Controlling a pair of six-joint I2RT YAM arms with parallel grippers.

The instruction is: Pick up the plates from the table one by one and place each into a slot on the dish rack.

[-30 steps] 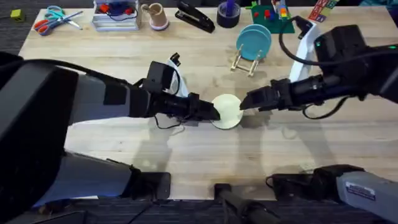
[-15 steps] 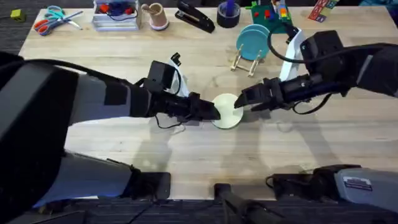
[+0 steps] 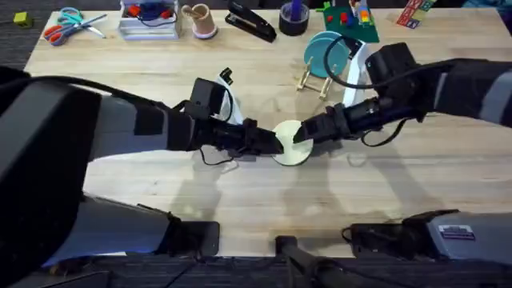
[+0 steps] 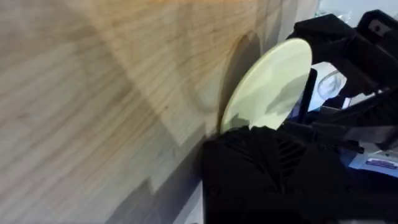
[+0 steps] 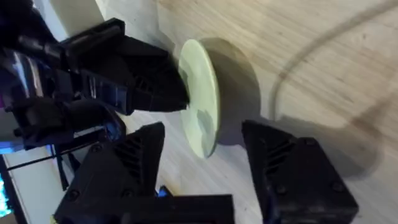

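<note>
Cream plate (image 3: 293,142): mid-worktop (image 3: 240,200), held up on edge.
Left end effector (image 3: 276,144): clamped on cream plate.
Right end effector (image 5: 205,140): released, fingers straddling plate.
Teal plate (image 3: 326,53): in rack (image 3: 317,80), far edge.

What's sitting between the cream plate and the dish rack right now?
Bare table for most of that stretch in the overhead view, but the right arm reaches across it toward the cream plate; the dish rack holds the teal plate.

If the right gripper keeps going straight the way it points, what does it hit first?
Most likely the cream plate, held on edge by the left gripper. The right gripper is open, its fingers either side of the plate's rim, so the plate would slide between them.
</note>
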